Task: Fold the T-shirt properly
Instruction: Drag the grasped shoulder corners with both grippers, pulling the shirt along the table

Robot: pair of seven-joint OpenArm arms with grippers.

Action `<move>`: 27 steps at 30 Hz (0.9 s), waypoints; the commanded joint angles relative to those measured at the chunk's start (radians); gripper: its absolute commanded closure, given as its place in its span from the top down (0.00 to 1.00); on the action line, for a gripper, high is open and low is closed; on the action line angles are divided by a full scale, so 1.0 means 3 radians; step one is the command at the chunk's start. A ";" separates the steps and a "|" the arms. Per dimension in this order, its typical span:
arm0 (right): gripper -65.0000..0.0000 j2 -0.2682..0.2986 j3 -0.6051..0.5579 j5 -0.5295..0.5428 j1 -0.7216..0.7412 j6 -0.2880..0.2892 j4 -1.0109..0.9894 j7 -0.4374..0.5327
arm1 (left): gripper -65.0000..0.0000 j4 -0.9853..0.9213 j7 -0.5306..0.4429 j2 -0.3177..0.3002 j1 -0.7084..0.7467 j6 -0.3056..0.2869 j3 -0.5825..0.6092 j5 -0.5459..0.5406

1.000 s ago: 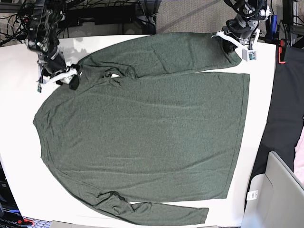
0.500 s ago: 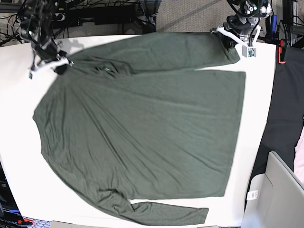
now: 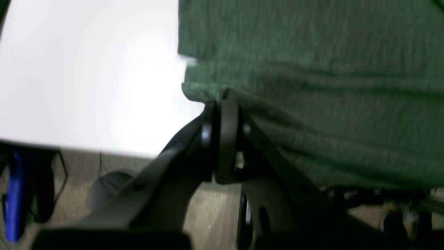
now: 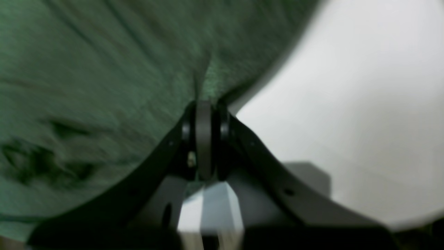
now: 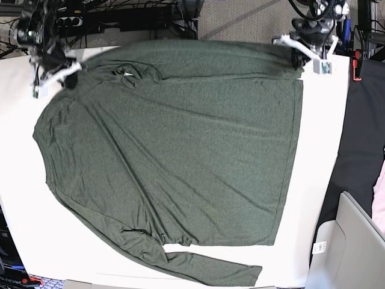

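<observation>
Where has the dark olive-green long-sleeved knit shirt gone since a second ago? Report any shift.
Yes. The dark olive-green long-sleeved knit shirt slid toward the white table's left edge; its bottom hem pulled away from the right edge.

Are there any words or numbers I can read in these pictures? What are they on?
None can be read.
White tag at the right edge of the base view: dark marks, too small to read.
Small label on the left hand: too small to read.
T-shirt: plain green, no print showing.
Both wrist views: blurred, no writing visible.
</observation>
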 commanded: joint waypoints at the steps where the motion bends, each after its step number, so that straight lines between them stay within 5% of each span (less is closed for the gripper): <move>1: 0.01 0.0045 0.0025 0.0025 0.0052 0.0016 0.0052 0.0062 | 0.00 0.0095 -0.0111 -0.0035 -0.0089 -0.0014 -0.0011 -0.0013; 24: 0.01 0.0035 0.0025 0.0020 0.0559 0.0016 -0.0173 0.0072 | 0.00 -0.0549 -0.0008 0.0134 -0.1081 -0.0014 0.0010 -0.0013; 27: 0.01 -0.0052 0.0025 0.0020 0.0538 0.0016 -0.0173 0.0072 | 0.08 -0.0621 0.0027 0.0139 -0.1081 -0.0014 0.0010 -0.0013</move>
